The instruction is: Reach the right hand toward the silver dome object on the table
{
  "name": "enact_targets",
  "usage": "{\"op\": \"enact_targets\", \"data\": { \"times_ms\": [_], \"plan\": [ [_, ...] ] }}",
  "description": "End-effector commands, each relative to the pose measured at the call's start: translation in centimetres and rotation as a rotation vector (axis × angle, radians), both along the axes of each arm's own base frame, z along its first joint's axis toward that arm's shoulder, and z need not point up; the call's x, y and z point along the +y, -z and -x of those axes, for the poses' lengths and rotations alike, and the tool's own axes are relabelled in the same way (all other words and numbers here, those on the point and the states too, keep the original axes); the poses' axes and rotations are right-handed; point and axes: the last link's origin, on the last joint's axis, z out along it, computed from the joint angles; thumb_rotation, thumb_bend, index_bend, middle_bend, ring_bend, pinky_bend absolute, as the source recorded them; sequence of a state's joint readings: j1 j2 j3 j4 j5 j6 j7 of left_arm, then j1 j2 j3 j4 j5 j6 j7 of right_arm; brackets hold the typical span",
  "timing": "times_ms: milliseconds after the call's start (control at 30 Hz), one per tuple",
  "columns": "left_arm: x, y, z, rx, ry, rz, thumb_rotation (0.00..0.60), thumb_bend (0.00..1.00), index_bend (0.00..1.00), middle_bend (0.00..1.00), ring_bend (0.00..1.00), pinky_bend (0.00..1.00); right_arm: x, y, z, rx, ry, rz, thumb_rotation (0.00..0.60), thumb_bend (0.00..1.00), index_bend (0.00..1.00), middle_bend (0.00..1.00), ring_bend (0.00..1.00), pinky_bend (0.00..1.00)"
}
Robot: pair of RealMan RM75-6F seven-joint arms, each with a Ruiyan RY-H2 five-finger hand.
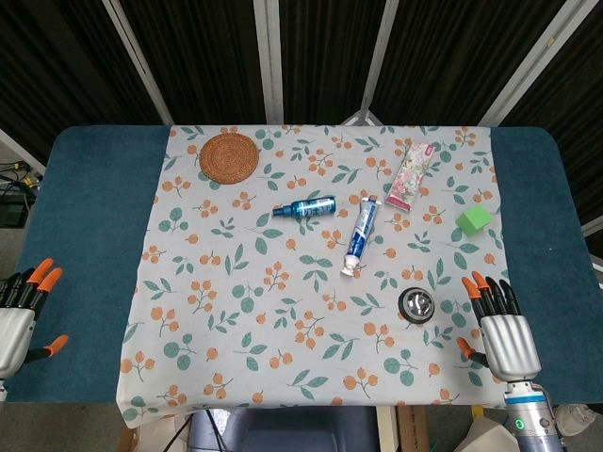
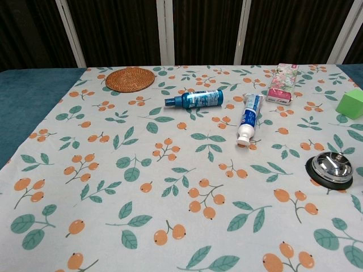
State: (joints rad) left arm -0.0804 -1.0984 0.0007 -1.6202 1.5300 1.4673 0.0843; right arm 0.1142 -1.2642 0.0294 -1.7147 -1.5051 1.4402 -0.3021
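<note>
Near the table's right front edge I am holding my right hand [image 1: 504,330] empty, fingers spread, just beside the silver dome [image 1: 416,303]; reach barely starting, needing a short leftward-forward move.

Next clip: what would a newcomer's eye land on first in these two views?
Probably the leaf-and-berry tablecloth covering most of the blue table, with small items scattered across its far half: a round woven coaster, a blue spray bottle and a toothpaste tube lying flat. Next, the orange-tipped robot hands at the near corners, the right hand open just beside the silver dome object, the left hand at the far-left edge.
</note>
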Motion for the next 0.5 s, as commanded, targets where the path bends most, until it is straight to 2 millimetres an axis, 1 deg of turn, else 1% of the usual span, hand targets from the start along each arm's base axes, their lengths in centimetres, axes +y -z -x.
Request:
{"op": "enact_targets", "data": {
  "times_ms": [33,133,167,200,233,300,367,500],
  "plan": [
    [0.0,0.0,0.0,-0.003,-0.002,0.002,0.600,0.01,0.00,0.00,0.00,0.00,0.0,0.1,-0.1,0.001,-0.003,-0.002,0.600,0.25,0.00,0.00,0.00,0.00],
    [0.0,0.0,-0.1,-0.002,0.001,-0.001,0.600,0.01,0.00,0.00,0.00,0.00,0.0,0.3,-0.2,0.001,-0.007,-0.011,0.600,0.27,0.00,0.00,0.00,0.00],
    [0.0,0.0,-0.1,-0.002,0.002,-0.001,0.600,0.01,0.00,0.00,0.00,0.00,0.0,0.3,-0.3,0.000,-0.009,-0.013,0.600,0.31,0.00,0.00,0.00,0.00],
    [0.0,0.0,-0.1,-0.003,0.002,-0.001,0.600,0.01,0.00,0.00,0.00,0.00,0.0,0.4,-0.3,-0.002,-0.011,-0.016,0.600,0.36,0.00,0.00,0.00,0.00],
    [0.0,0.0,-0.1,-0.004,0.003,-0.001,0.600,0.01,0.00,0.00,0.00,0.00,-0.1,0.7,-0.6,-0.010,-0.019,-0.028,0.600,0.41,0.00,0.00,0.00,0.00],
    [0.0,0.0,-0.1,-0.004,0.004,-0.003,0.600,0.01,0.00,0.00,0.00,0.00,-0.1,1.2,-0.8,-0.016,-0.028,-0.051,0.600,0.53,0.00,0.00,0.00,0.00],
    [0.0,0.0,-0.1,-0.005,0.006,-0.006,0.600,0.01,0.00,0.00,0.00,0.00,-0.3,1.8,-1.2,-0.005,-0.042,-0.080,0.600,0.61,0.00,0.00,0.00,0.00],
    [0.0,-0.1,-0.1,-0.005,0.008,-0.009,0.600,0.01,0.00,0.00,0.00,0.00,-0.8,3.0,-1.5,0.027,-0.055,-0.123,0.600,0.72,0.00,0.00,0.00,0.00]
  ]
}}
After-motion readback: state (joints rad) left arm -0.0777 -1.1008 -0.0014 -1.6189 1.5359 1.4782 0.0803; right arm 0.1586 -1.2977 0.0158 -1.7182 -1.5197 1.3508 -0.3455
